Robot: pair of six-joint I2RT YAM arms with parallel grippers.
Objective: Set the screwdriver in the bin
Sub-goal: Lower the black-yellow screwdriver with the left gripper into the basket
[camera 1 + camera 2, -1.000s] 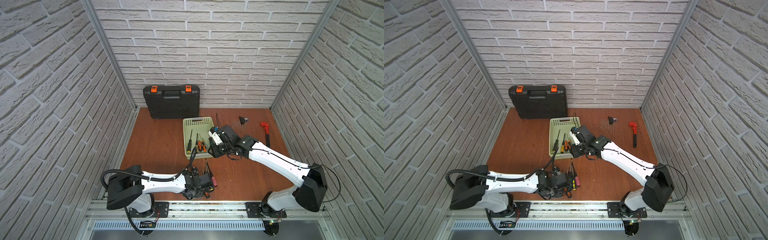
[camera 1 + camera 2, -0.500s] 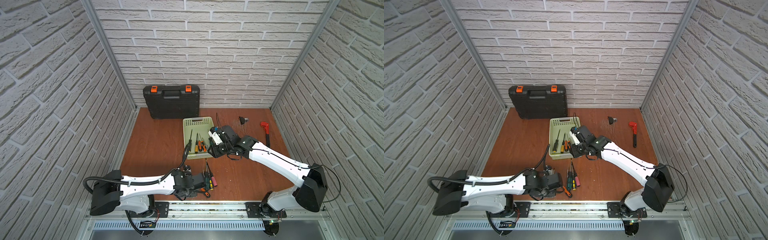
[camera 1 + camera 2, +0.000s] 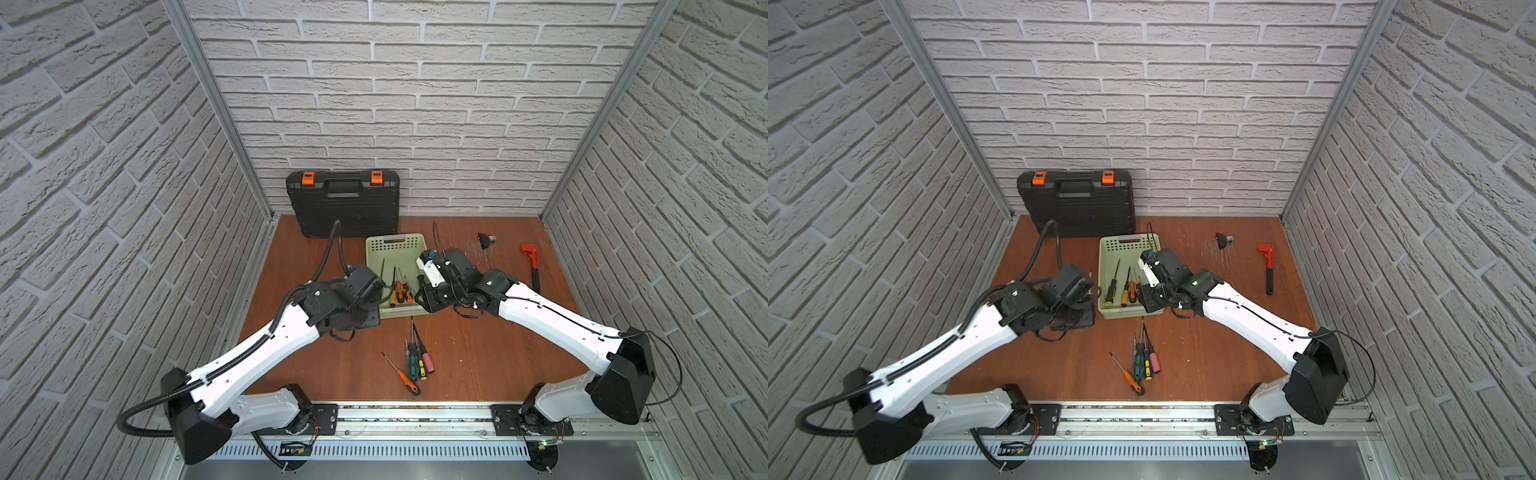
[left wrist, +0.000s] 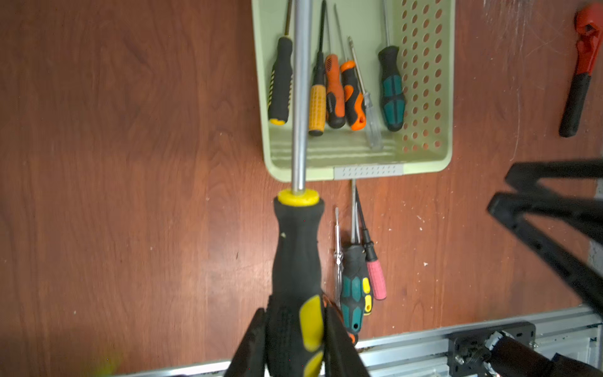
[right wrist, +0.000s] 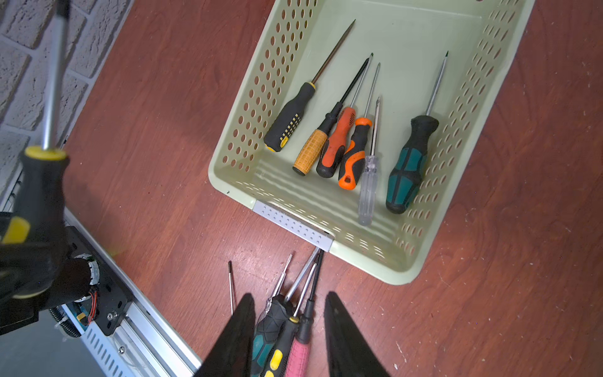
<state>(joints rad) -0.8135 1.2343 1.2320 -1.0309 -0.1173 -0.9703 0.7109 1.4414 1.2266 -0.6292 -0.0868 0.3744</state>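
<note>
My left gripper (image 4: 293, 326) is shut on the handle of a black-and-yellow screwdriver (image 4: 297, 254). It is held in the air, and its long steel shaft points over the near left corner of the bin (image 4: 424, 81). The right wrist view shows the same screwdriver (image 5: 42, 189) left of the bin (image 5: 248, 107). The pale green bin (image 3: 395, 243) holds several screwdrivers (image 5: 342, 143). My right gripper (image 5: 288, 295) hangs open and empty above the bin's near end (image 3: 430, 299).
Several loose screwdrivers (image 3: 415, 357) lie on the brown table in front of the bin, with an orange-handled one (image 3: 405, 378) nearest the front rail. A black tool case (image 3: 343, 203) stands at the back wall. A red pipe wrench (image 3: 532, 266) lies at the right.
My left arm has risen from the pile near the front edge and swung back to the bin's left side, carrying the black-and-yellow screwdriver. The right arm has not moved.
</note>
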